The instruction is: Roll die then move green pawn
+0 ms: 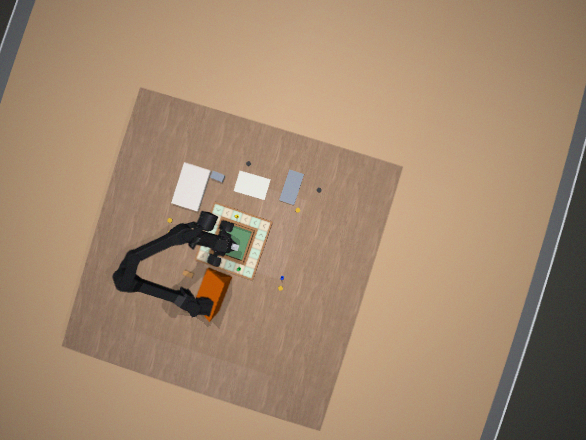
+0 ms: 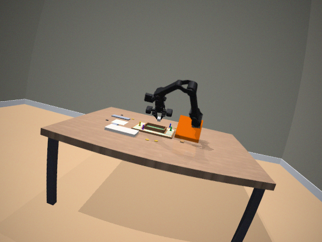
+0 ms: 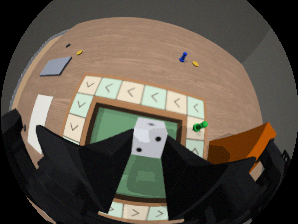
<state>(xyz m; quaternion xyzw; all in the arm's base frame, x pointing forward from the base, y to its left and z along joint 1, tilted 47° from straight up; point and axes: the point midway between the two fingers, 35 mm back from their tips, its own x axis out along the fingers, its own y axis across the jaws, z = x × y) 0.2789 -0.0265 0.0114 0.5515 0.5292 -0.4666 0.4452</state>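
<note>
My gripper (image 1: 234,246) (image 2: 159,118) (image 3: 148,136) is shut on the white die (image 1: 235,247) (image 2: 159,119) (image 3: 150,138) and holds it above the green-floored tray (image 1: 251,246) (image 2: 155,130) (image 3: 115,107). In the wrist view a die face with two pips faces the camera. The tray sits in the middle of the board (image 1: 258,244) (image 3: 131,92), whose squares carry arrows. The green pawn (image 1: 239,269) (image 2: 171,128) (image 3: 201,126) stands on a square beside a corner square. The fingers hide part of the tray and board in the wrist view.
A yellow pawn (image 1: 236,216) (image 2: 140,124) and a purple pawn (image 2: 143,127) stand on the board. A blue pawn (image 1: 282,277) (image 2: 170,125) (image 3: 183,57) is off it. A tall orange block (image 1: 220,289) (image 2: 188,129) stands close beside the board; a white box (image 1: 191,186) (image 2: 121,130) lies opposite.
</note>
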